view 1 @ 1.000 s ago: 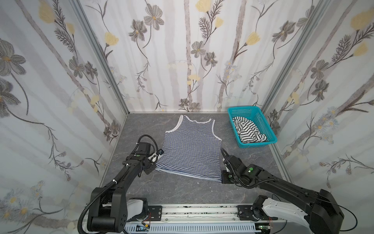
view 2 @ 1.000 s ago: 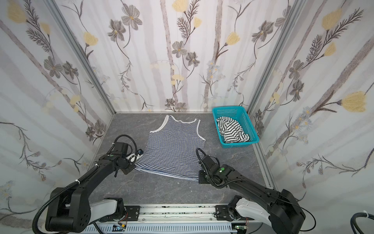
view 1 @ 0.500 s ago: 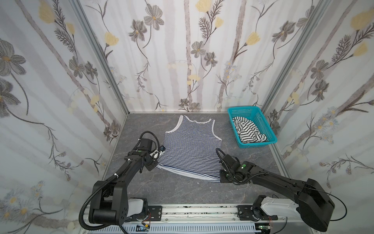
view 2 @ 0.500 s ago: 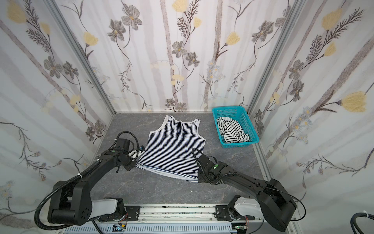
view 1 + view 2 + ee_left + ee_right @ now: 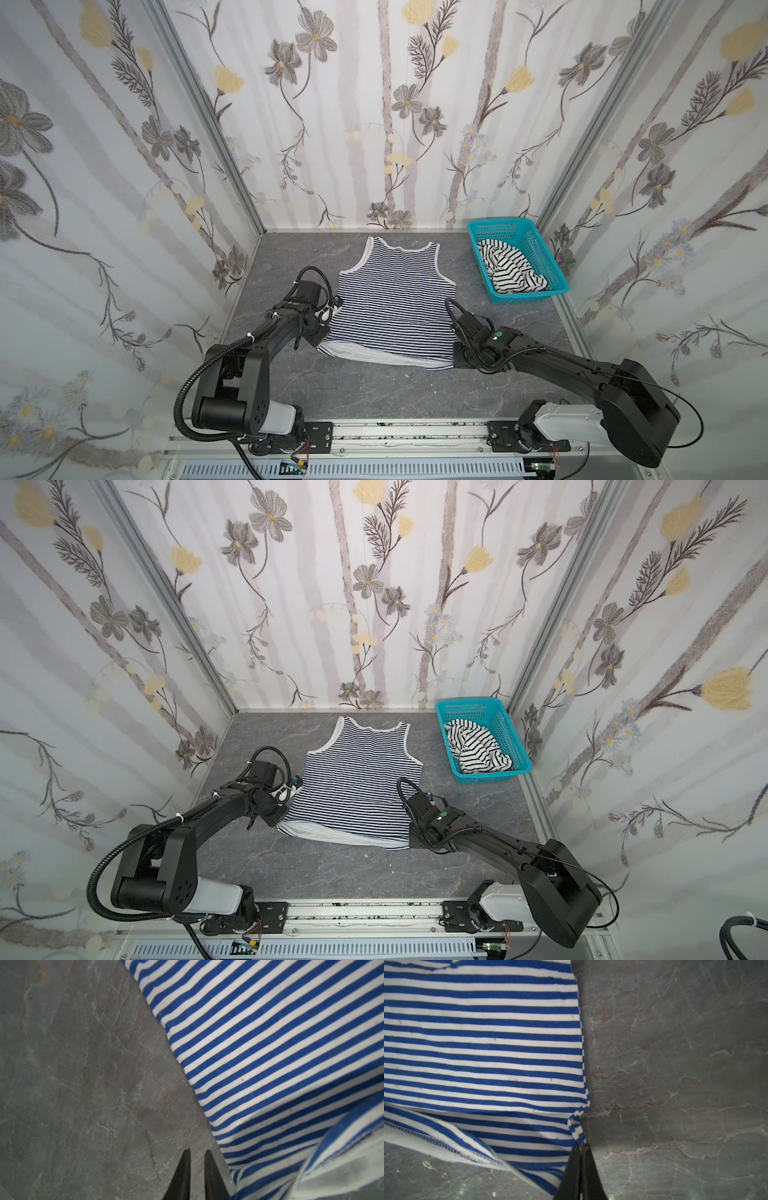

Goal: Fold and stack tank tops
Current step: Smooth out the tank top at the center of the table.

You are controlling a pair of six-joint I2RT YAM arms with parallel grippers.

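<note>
— Where's the navy top (image 5: 395, 299)?

— Flat in the middle of the desk (image 5: 374, 395), straps toward 12 o'clock and hem toward 6. Along the hem the upper layer is drawn back a little. A white strip of the inside shows from the 7 o'clock corner across to 5.

— And your left claw (image 5: 197, 1153)?

— Down at the top's 7 o'clock corner. In my left wrist view the two tips stand almost together, with only a thin slit between them and no cloth in it. They sit over bare desk, just beside the striped edge. A raised fold of the hem lies close by.

— The right claw (image 5: 580, 1147)?

— At the 5 o'clock corner. Its tips are pressed together, and the side seam bunches into a small pucker right where they meet, so I have a pinch of the navy top's edge there. The cloth next to it rides up off the desk, with the hem stitching turned to the camera.

— The other one?

— The black-striped top (image 5: 511, 274) lies crumpled in the basket (image 5: 532, 296). The basket stands at 2 o'clock in the far corner, well apart from both claws. Both top views show it the same way.
</note>
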